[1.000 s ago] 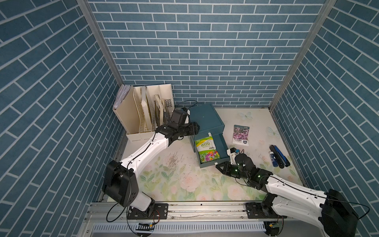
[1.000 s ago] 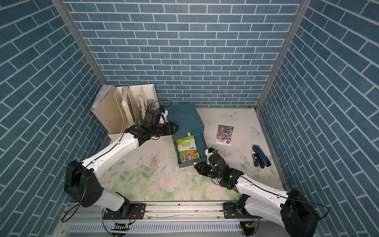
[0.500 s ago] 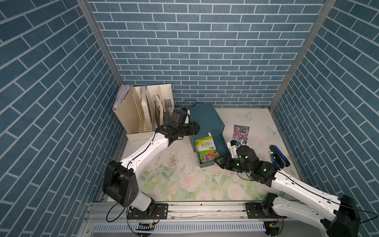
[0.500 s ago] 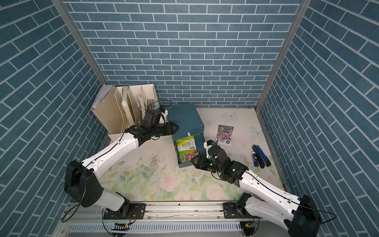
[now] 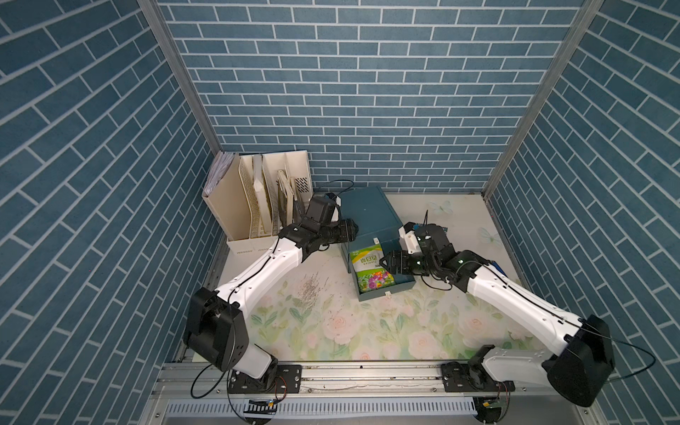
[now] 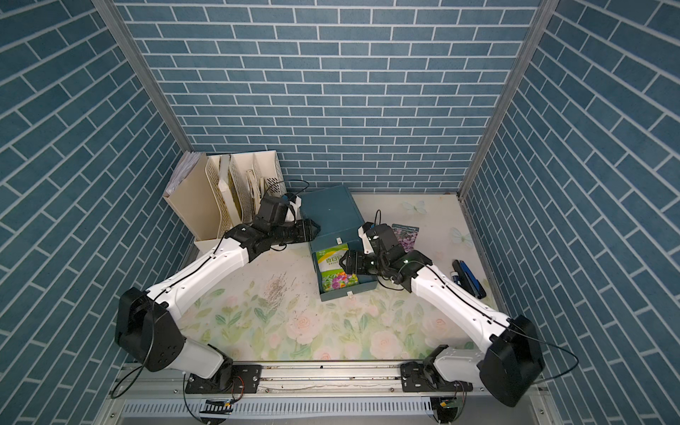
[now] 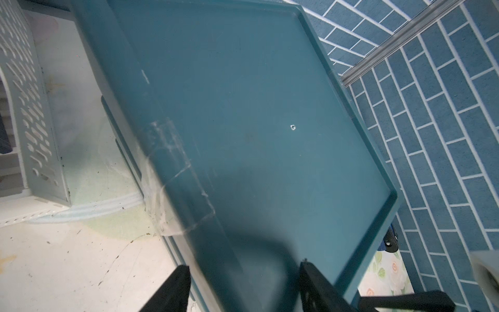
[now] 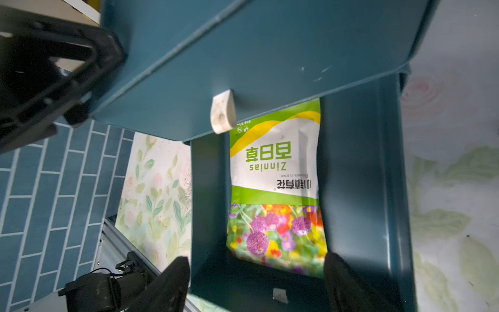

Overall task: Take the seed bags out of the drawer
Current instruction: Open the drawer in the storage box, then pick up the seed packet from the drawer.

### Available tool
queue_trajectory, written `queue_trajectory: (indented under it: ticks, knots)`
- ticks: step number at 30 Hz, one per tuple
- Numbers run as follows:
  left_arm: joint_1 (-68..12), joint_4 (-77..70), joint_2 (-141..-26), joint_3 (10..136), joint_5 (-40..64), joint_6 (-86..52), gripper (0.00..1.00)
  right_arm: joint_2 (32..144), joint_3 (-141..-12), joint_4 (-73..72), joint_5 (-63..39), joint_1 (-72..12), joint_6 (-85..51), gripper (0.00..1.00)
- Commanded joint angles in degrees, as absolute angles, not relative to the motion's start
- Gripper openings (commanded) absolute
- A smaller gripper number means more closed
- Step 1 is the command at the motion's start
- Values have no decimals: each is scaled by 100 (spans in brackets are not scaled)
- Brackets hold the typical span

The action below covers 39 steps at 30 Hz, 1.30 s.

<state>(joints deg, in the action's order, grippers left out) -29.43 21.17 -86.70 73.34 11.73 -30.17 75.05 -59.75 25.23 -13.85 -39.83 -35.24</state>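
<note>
A floral-printed bench (image 5: 331,323) is enclosed by blue brick-patterned walls (image 5: 349,92). A teal cabinet (image 5: 368,213) is placed toward the back of it, turned slightly askew. A cream file organizer (image 5: 254,206) is set just beside the cabinet, on the left arm's side. A drawer (image 5: 401,289) is pulled out of the cabinet's front, toward the robot, below a closed front fitted with a white knob (image 8: 222,112).

A green-white seed bag (image 5: 368,272) is laid flat inside the drawer. The word "Zinnias" is printed on it, its far end is tucked under the cabinet's closed front, and its flower photo is turned toward the drawer's outer end. A purple-pink seed bag (image 6: 406,237) is laid flat on the bench just beside the cabinet, on the right arm's side, outside the drawer. Dark blue pens (image 6: 469,279) are seen on that same side, well apart from the cabinet.

The left gripper (image 5: 347,230) is set against the cabinet's side nearest the organizer and is part open over its upper edge, one finger on each side of it. The right gripper (image 8: 255,258) is held over the drawer with its jaws spread wide above the green-white bag's flower end, and nothing is held.
</note>
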Motion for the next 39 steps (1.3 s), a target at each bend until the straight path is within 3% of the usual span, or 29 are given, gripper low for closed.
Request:
queue_trajectory:
  ticks: [1,25,39]
  knots:
    - [-2948,2706,-8780,7240,1140,-2907,67,7855,-6248,2892,-1521,-3950,-2862,87]
    - [-2958,2751,-8828,7271,1125,-2911,67,9206,-6636,2719,-1418,-3963,-2627,87]
    - [-2953,2747,-8802,7214,1156,-2905,67,9472,-6559,2333,-1797,-4087,-2721,67]
